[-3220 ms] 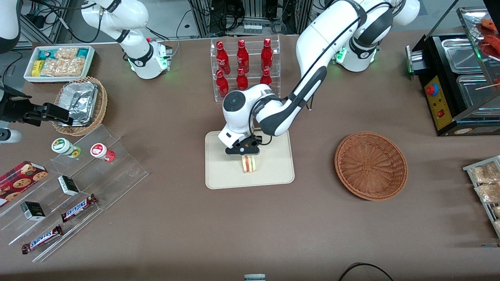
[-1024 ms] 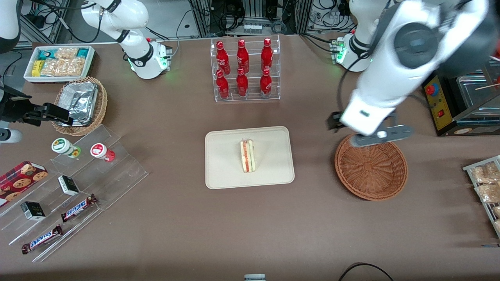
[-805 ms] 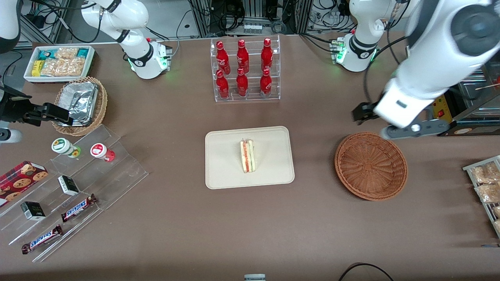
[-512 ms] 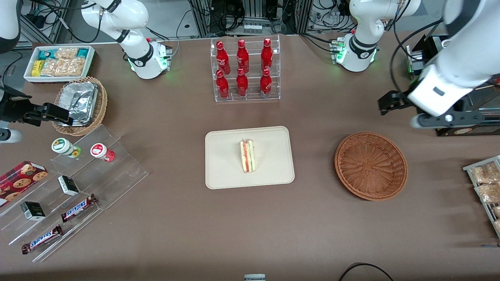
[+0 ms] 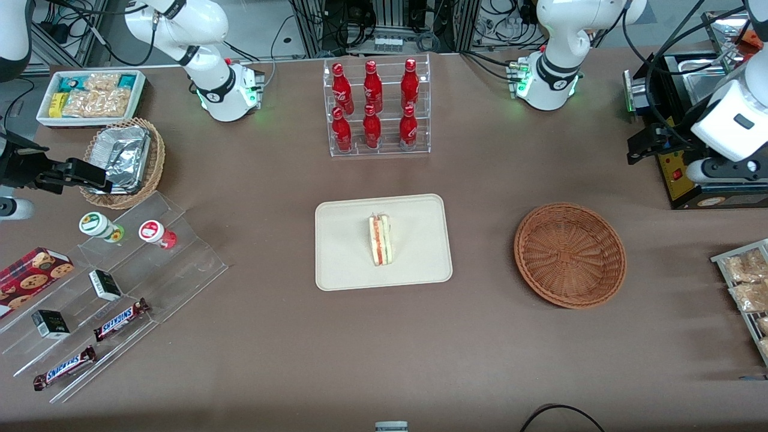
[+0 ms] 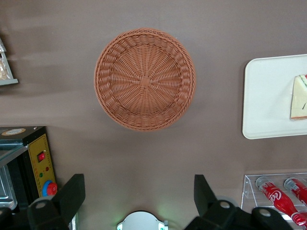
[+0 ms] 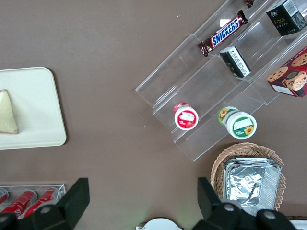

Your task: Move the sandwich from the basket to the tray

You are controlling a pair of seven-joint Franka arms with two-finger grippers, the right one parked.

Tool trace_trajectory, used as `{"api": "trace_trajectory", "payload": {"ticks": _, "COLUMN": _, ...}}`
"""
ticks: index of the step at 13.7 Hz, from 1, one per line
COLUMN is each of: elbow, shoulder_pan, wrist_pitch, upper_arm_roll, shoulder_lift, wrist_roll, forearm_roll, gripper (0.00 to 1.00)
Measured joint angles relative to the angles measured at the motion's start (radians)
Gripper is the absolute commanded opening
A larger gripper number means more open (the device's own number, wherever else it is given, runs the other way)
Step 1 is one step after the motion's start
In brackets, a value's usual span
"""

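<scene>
Sandwich [image 5: 380, 240] on tray [image 5: 348, 264], brown table [image 5: 384, 348]; basket [image 5: 570, 255] bare; gripper [image 6: 139, 201] high, fingers [image 6: 72, 191] spread.

Even, bright overhead light falls on the brown worktop [image 5: 252, 180], leaving only soft, faint shadows beside the basket [image 5: 570, 255]. Foil [image 5: 123, 155] glints mildly. The raised pincer [image 6: 136, 203] looks slightly soft, perhaps out of focus.

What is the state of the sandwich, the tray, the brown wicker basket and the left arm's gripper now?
Triangular white-bread sandwich: standing on edge on the tray.
Cream rectangular tray: holds only the sandwich.
Round reddish-brown wicker basket: empty.
Left arm's gripper: open, empty, high above the table near the basket.
</scene>
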Motion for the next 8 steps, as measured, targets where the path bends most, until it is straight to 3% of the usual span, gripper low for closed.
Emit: {"api": "trace_trajectory", "payload": {"ticks": 8, "elbow": 0.022, "shoulder_pan": 0.018, "wrist_pitch": 0.013, "upper_arm_roll": 0.003, "shoulder_lift": 0.003, "wrist_roll": 0.037, "forearm_roll": 0.000, "gripper": 1.00}}
